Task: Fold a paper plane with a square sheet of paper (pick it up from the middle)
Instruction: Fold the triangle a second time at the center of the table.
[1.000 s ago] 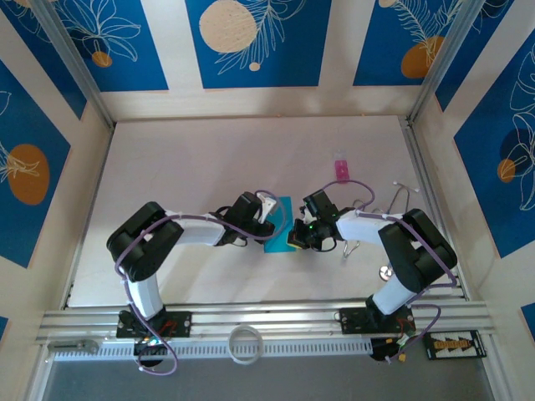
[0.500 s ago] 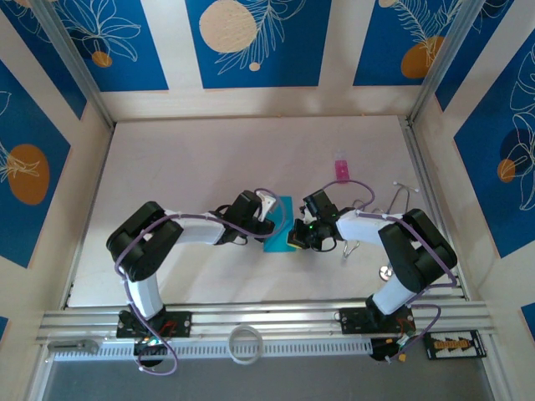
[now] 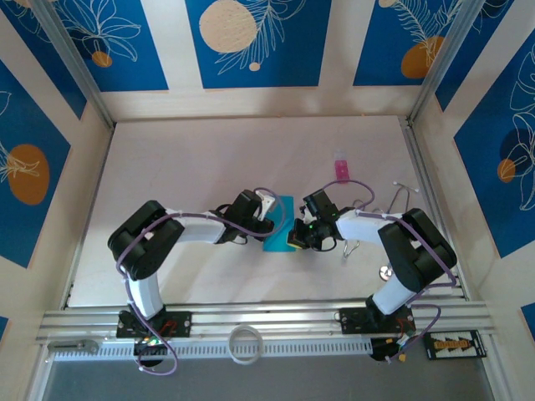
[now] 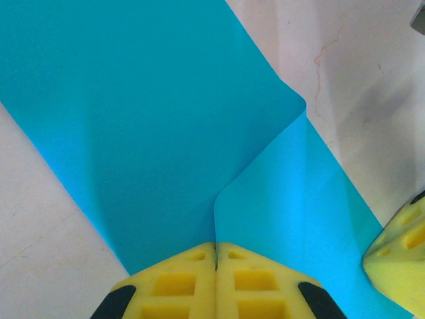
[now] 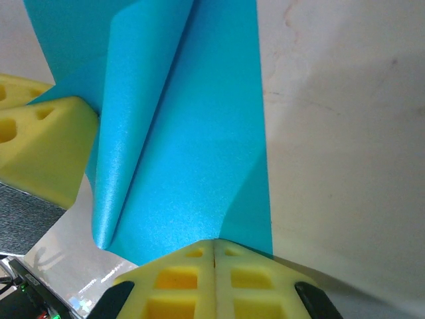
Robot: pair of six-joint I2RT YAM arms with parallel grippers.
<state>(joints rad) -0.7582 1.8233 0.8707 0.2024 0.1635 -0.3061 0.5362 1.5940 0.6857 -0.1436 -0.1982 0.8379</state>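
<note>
Table (image 3: 209,167), pale top, walled on three sides by dark blue leaf-patterned panels (image 3: 251,42). Three loose things on it: the square sheet of paper (image 3: 278,219) near the middle, a stethoscope-like metal thing by the right arm, and a small pink object (image 3: 341,170) farther back on the right, well apart from the sheet.

Sheet lies between the two wrists. Left gripper (image 3: 269,222) meets it from the left, right gripper (image 3: 294,236) from the right.

Left wrist view: left gripper (image 4: 216,247) has its yellow pads pressed together, pinching the sheet's near edge. Paper (image 4: 153,119) is plain cyan, smooth. One layer laps over another; the fold line runs from the pad seam up to a rounded corner. A yellow pad of the right gripper (image 4: 398,249) sits at the lower right, on the paper.

Right wrist view: right gripper (image 5: 214,244) also pressed together, nipping the paper's edge (image 5: 199,146). Left part of the sheet curls up in a soft rolled flap, not creased flat. Right edge is straight and flat on the table. Left gripper's pad (image 5: 46,146) touches the curled side.
</note>
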